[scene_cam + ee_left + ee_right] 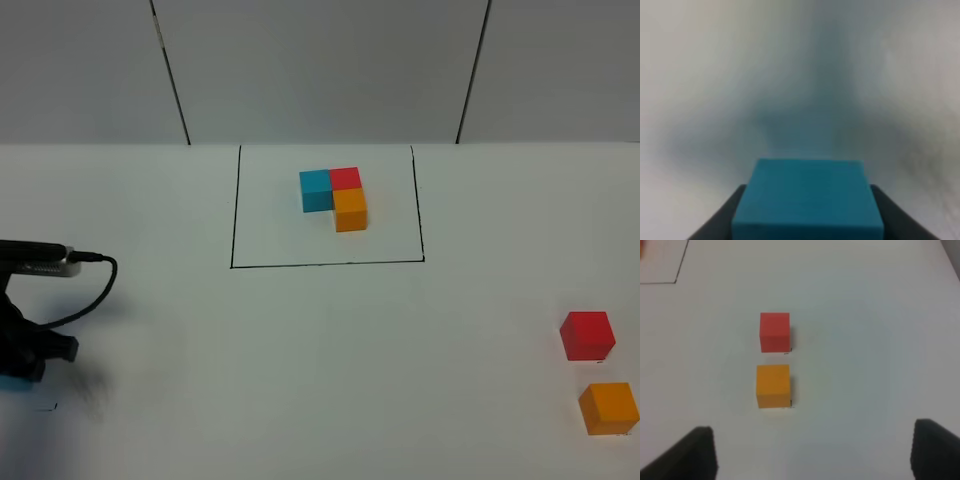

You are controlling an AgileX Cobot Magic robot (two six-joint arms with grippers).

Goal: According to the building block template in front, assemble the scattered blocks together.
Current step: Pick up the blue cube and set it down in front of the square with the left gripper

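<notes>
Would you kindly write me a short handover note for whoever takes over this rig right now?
Left claw: shut on the blue cube, at the far left of the table; I cannot tell whether it is lifted.
Right claw: open, empty, hovering short of the red cube and orange cube, which sit apart near the right edge.
Template: blue, red, orange L inside the black frame, back centre.
Done: blue cube grasped.
Left: join all three cubes in the template's L.

template [334, 197]: blue-red-orange | red cube [587, 335] | orange cube [609, 408] | blue cube [807, 200]
</notes>
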